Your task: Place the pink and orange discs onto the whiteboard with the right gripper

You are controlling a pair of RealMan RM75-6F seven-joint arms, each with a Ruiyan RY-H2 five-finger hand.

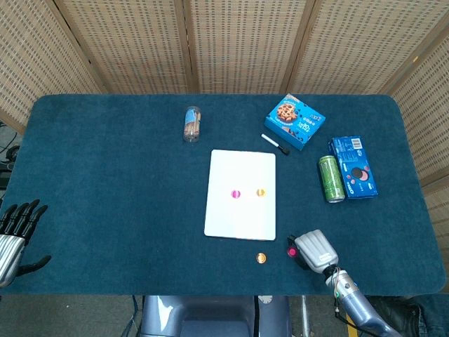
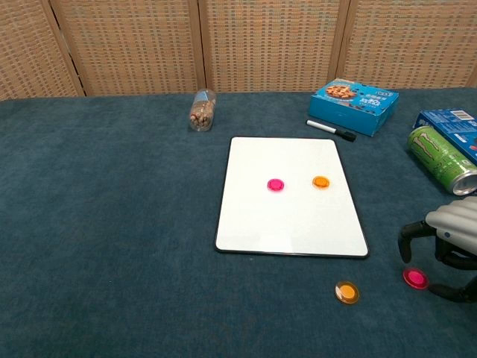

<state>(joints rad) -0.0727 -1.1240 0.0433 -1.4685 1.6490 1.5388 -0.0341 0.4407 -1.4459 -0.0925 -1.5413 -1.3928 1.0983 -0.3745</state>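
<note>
The right hand (image 2: 447,250) is down around the pink disc (image 2: 416,278) on the counter (image 2: 112,224), fingers spread, holding nothing. The reach for it seems underway; next comes pinching it. The orange disc (image 2: 346,291) lies beside, the whiteboard (image 2: 291,224) beyond.

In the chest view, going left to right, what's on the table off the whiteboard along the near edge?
orange disc → pink disc → right hand, down around the pink disc.
</note>
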